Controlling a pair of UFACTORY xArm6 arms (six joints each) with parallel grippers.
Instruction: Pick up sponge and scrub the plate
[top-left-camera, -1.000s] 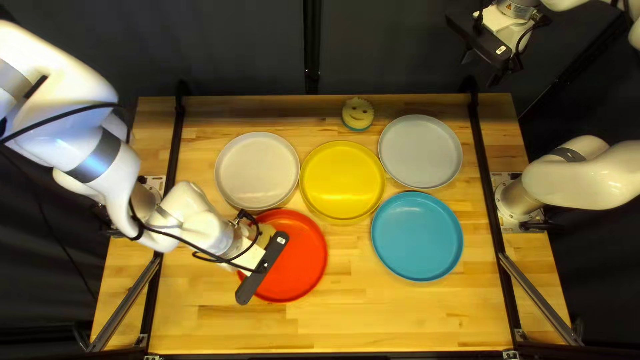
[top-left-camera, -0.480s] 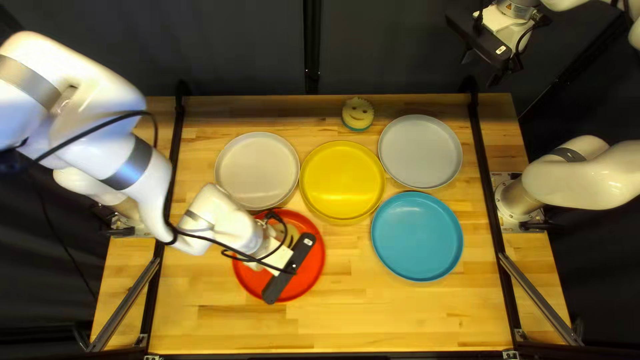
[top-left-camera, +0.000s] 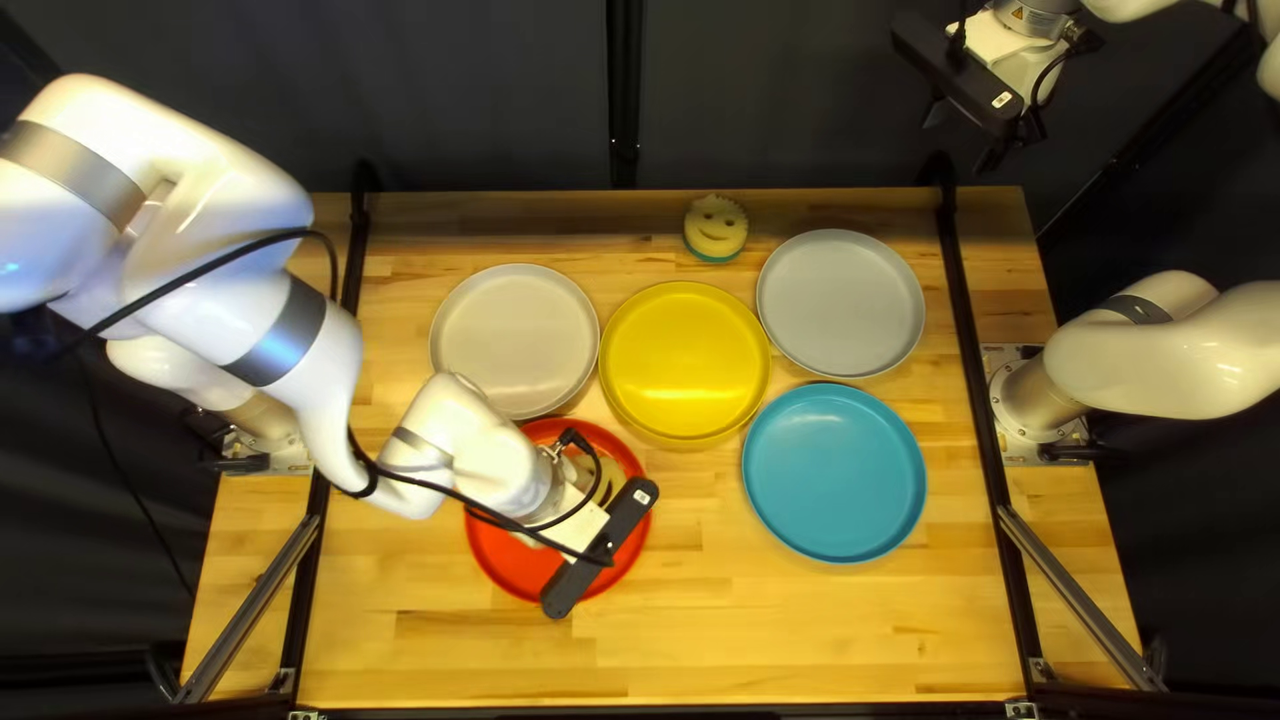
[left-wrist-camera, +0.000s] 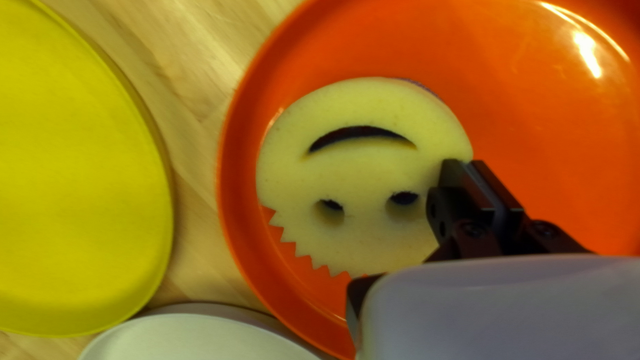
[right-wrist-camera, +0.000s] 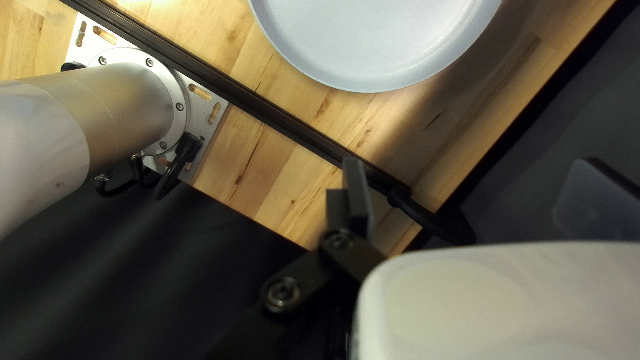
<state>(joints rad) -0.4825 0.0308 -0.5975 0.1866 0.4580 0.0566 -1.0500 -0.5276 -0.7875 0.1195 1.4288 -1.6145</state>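
My left gripper [top-left-camera: 600, 550] is low over the red plate [top-left-camera: 504, 547] in the top left view, its fingertips hidden. A round yellow smiley sponge [top-left-camera: 614, 475] shows partly beside it. The left wrist view has the sponge [left-wrist-camera: 360, 173] face up within the red plate [left-wrist-camera: 527, 100], near the rim facing the yellow plate. My left gripper [left-wrist-camera: 475, 190] is shut on the sponge's edge, its fingers close together. My right gripper [top-left-camera: 963, 131] is raised past the table's far edge. In the right wrist view the same gripper [right-wrist-camera: 467, 200] stands open with nothing between its fingers.
A yellow plate [top-left-camera: 684, 360], a white plate [top-left-camera: 515, 340], a grey plate [top-left-camera: 840, 303] and a blue plate [top-left-camera: 834, 474] surround the middle. Another smiley sponge [top-left-camera: 716, 228] lies near the far edge. Black rails [top-left-camera: 980, 360] run along both sides.
My left gripper has moved right across the red plate, and the sponge beside it has shifted the same way. The red plate has barely moved. My right arm is still.
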